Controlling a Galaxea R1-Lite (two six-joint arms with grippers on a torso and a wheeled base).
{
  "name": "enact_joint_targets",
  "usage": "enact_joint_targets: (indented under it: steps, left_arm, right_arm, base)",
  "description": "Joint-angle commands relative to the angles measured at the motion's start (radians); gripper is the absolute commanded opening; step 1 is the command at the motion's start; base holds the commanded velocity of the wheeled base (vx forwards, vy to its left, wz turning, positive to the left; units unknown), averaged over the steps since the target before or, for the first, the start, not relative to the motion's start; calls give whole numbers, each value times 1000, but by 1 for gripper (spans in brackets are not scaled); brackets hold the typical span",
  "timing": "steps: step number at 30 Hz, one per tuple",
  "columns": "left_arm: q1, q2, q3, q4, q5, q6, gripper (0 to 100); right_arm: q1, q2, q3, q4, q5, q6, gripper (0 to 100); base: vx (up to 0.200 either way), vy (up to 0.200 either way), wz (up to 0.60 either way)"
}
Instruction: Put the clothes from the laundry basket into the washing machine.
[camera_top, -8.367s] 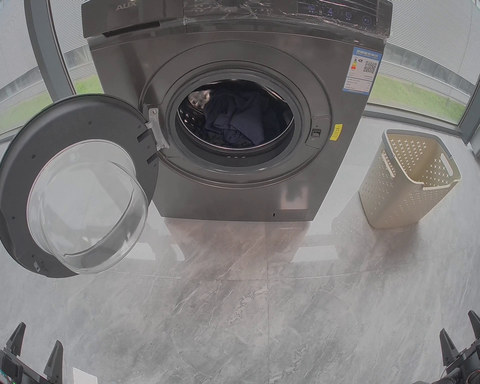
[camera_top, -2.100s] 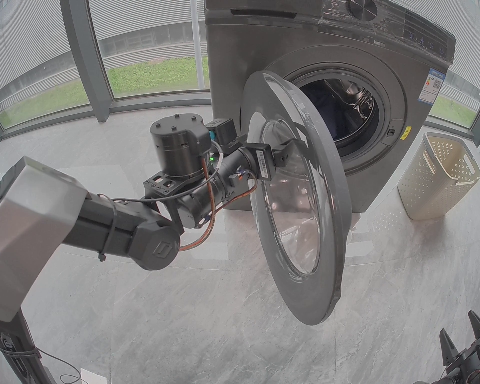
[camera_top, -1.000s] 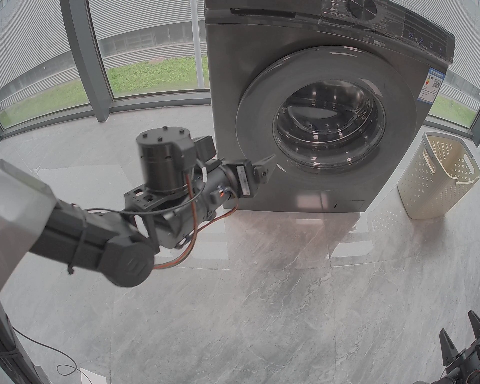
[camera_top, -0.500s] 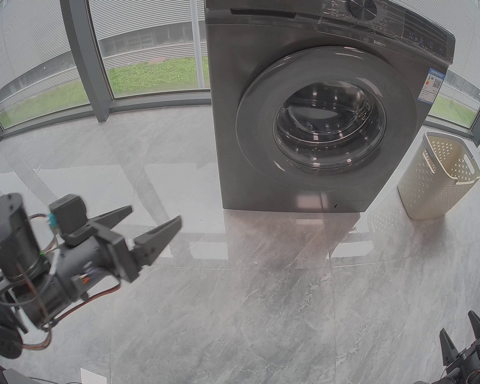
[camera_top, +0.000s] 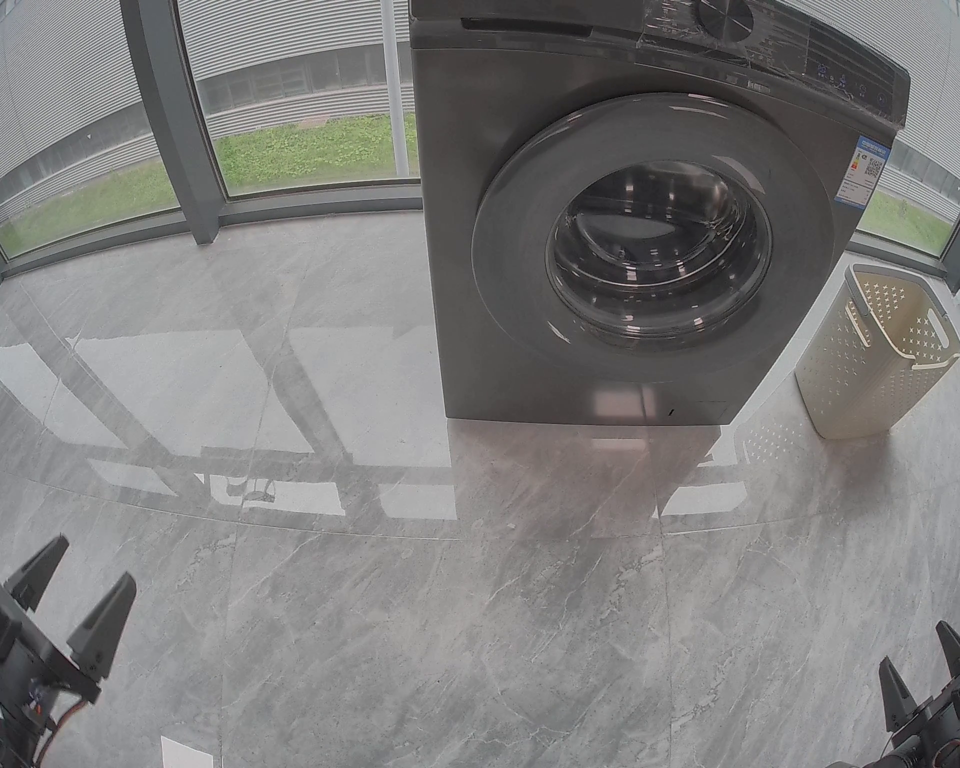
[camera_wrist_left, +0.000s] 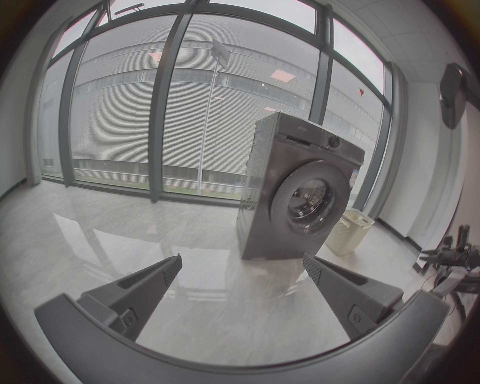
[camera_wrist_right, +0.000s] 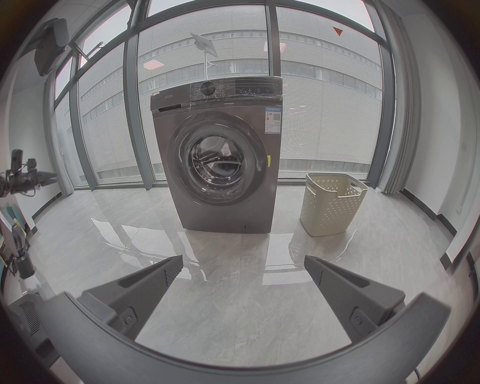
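While my left gripper (camera_top: 90, 560) and right gripper (camera_top: 915, 648) sit spread wide, glossy floor (camera_top: 480, 620) runs open to the washing machine (camera_top: 470, 200) at 12, perforated laundry basket (camera_top: 880, 350) at 2.

My left gripper (camera_top: 82, 575) sits low at my left side, fingers spread wide with bare air between them. My right gripper (camera_top: 915, 650) sits low at my right side, fingers likewise apart. Both point forward.

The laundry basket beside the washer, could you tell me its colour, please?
The laundry basket is cream, clearest in the right wrist view.
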Motion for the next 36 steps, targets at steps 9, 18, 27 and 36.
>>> enact_joint_targets:
  steps: [9, 18, 27, 36]
  left_arm:
    - [305, -613, 67, 523, -129, 14, 100]
    - [303, -610, 67, 556, -50, 57, 100]
    - [299, -607, 67, 599, -53, 94, 100]
    - [299, -607, 67, 599, -59, 85, 100]
  right_arm:
    - [0, -16, 0, 0, 0, 0, 100]
    - [0, -16, 0, 0, 0, 0, 100]
    - [0, -16, 2, -5, -1, -2, 100]
    - [0, -16, 2, -5, -1, -2, 100]
  base:
    - [0, 0, 0]
    - [0, 0, 0]
    - [0, 0, 0]
    - [0, -111, 0]
